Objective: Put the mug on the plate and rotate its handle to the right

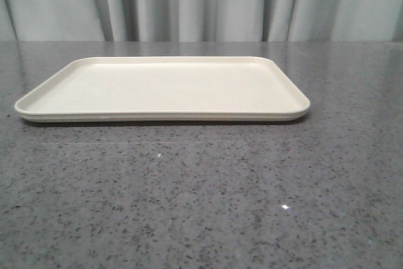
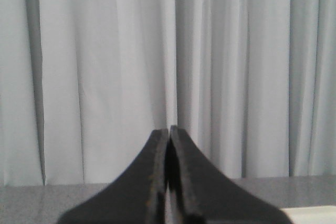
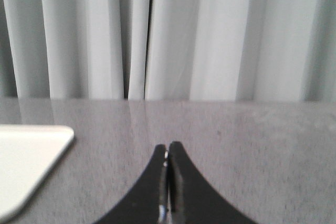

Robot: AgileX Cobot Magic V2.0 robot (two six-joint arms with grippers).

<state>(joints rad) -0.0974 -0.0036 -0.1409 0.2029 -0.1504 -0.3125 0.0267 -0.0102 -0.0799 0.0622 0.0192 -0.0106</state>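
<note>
The cream plate (image 1: 164,87) lies flat on the grey speckled table, at the middle of the front view, with nothing on it. The mug and its handle are out of view in every frame. Neither gripper shows in the front view. My left gripper (image 2: 169,129) is shut and empty, held above the table and facing the curtain; a corner of the plate (image 2: 310,214) shows beside it. My right gripper (image 3: 167,146) is shut and empty over bare table, with a corner of the plate (image 3: 29,161) off to its side.
A pale pleated curtain (image 1: 201,1) hangs behind the table's far edge. The grey stone tabletop (image 1: 201,200) stretches in front of the plate and to both sides.
</note>
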